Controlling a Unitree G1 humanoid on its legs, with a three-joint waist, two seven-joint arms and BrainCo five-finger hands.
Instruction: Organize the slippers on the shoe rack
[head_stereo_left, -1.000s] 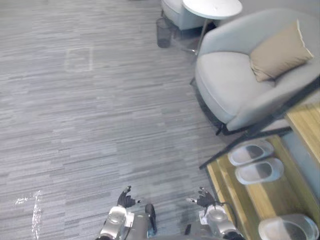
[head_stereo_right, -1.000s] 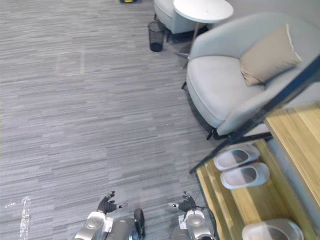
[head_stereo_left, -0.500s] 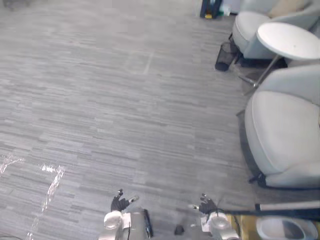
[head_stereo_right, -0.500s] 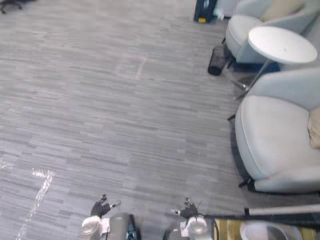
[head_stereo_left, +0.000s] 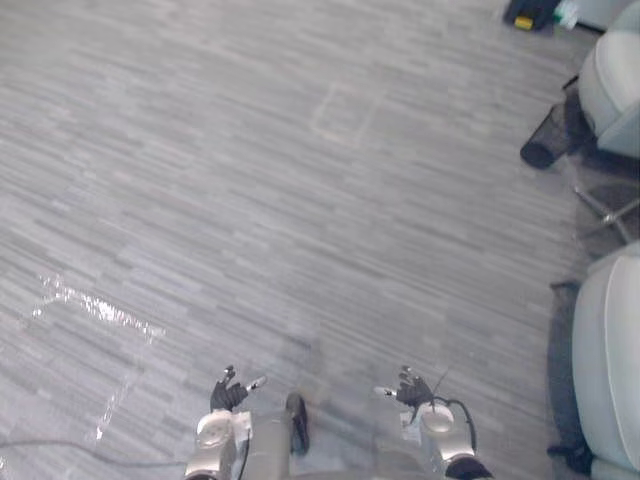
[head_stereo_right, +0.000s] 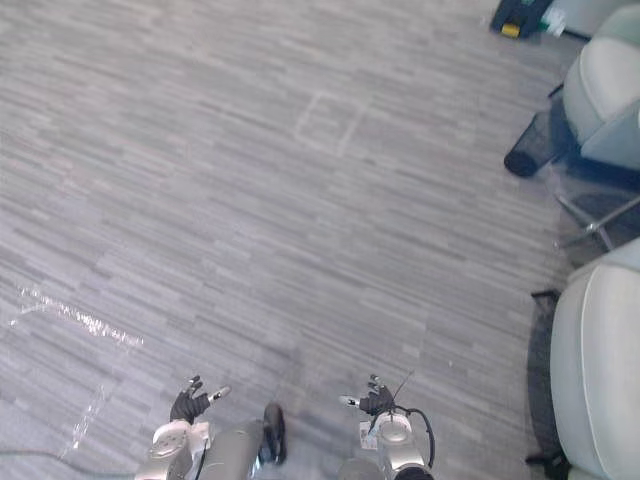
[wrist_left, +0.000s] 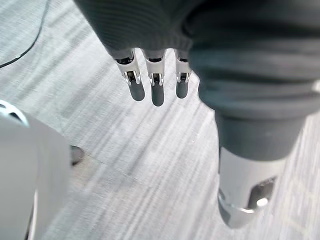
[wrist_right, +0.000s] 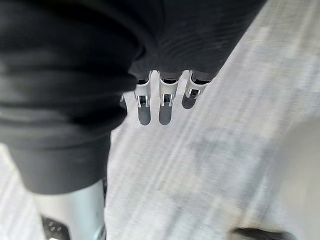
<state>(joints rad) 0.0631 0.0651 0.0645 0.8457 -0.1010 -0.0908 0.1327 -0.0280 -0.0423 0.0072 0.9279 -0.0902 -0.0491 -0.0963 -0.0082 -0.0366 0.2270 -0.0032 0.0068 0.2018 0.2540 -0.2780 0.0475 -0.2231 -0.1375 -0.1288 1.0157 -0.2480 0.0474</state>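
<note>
My left hand (head_stereo_left: 228, 393) and my right hand (head_stereo_left: 410, 390) hang low at the near edge of the eye views, over bare grey striped carpet (head_stereo_left: 300, 230). Both are open and hold nothing. In the left wrist view the left hand's fingers (wrist_left: 156, 90) point straight out above the floor, with the thumb (wrist_left: 247, 190) apart from them. The right hand's fingers (wrist_right: 165, 105) are straight too in the right wrist view, with only carpet beyond them.
A pale grey armchair (head_stereo_left: 612, 365) stands at the right edge. Farther back are a black mesh bin (head_stereo_left: 545, 145) and a second chair (head_stereo_left: 612, 85). Shiny tape strips (head_stereo_left: 95, 305) and a faint square outline (head_stereo_left: 345, 108) mark the carpet.
The camera has swung left: the wooden rack with pale slippers, the cushion and the round table's top have slid out of the picture. Both hands hang as before.
</note>
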